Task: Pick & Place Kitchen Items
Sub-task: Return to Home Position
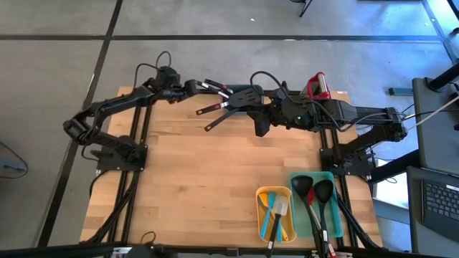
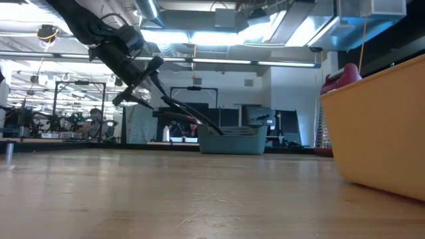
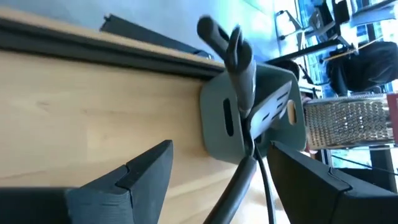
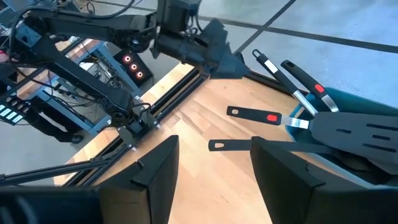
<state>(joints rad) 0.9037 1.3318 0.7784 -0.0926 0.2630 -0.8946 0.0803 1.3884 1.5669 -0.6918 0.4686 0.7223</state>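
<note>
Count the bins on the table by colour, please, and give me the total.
yellow bin: 1
teal bin: 1
grey bin: 1
Total: 3

The yellow bin runs off the low view's right edge, hiding most of a red item behind.
</note>
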